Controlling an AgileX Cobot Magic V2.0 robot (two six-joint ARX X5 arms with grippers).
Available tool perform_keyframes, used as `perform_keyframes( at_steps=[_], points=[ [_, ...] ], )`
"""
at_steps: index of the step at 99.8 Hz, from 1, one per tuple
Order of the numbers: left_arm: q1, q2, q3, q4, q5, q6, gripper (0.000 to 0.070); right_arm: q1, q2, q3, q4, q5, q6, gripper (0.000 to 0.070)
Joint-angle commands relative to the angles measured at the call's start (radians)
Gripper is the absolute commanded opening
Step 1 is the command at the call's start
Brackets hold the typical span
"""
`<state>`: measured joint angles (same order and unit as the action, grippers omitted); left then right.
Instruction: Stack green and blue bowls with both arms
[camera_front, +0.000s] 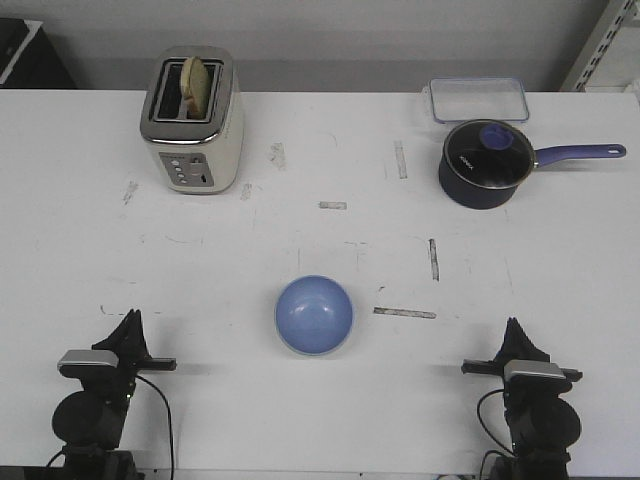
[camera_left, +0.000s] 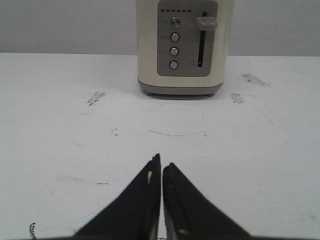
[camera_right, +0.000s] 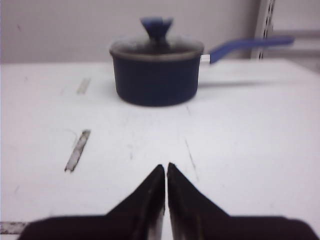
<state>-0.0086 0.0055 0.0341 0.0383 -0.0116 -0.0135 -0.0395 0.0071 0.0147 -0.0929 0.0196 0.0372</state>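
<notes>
Sitting mid-bench, the blue bowl (camera_front: 314, 315) is lying reachable by either arm (no green bowl showing). Both the left gripper (camera_left: 161, 167) and the right gripper (camera_right: 166, 172) are resting closed and empty.

- Left arm (camera_front: 95, 395): black boxy body, silver-grey plate, trailing black cable.
- Right arm (camera_front: 535, 400): same black build, silver-grey plate, tapered black fingers (camera_right: 145, 202).
</notes>
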Motion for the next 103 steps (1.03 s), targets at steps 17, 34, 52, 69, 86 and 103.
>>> perform_keyframes(
  at_steps=[17,34,52,69,86,103],
  points=[
    [0.001,-0.002,-0.021,0.012,0.002,0.002,0.0001,-0.001,-0.006,-0.002,0.047,0.000,0.029,0.0000],
    [0.001,-0.002,-0.021,0.013,0.002,0.002,0.0001,0.000,-0.006,-0.002,0.047,0.004,0.029,0.0000],
    [0.001,-0.002,-0.021,0.013,0.002,0.002,0.0001,0.000,-0.006,-0.002,0.047,0.006,0.029,0.0000],
    [0.001,-0.002,-0.021,0.013,0.002,0.002,0.0001,0.000,-0.006,-0.002,0.047,0.006,0.029,0.0000],
    [0.001,-0.002,-0.021,0.013,0.002,0.002,0.0001,0.000,-0.006,-0.002,0.047,0.006,0.029,0.0000],
    [0.001,-0.002,-0.021,0.013,0.002,0.002,0.0001,0.000,-0.006,-0.002,0.047,0.006,0.029,0.0000]
  ],
)
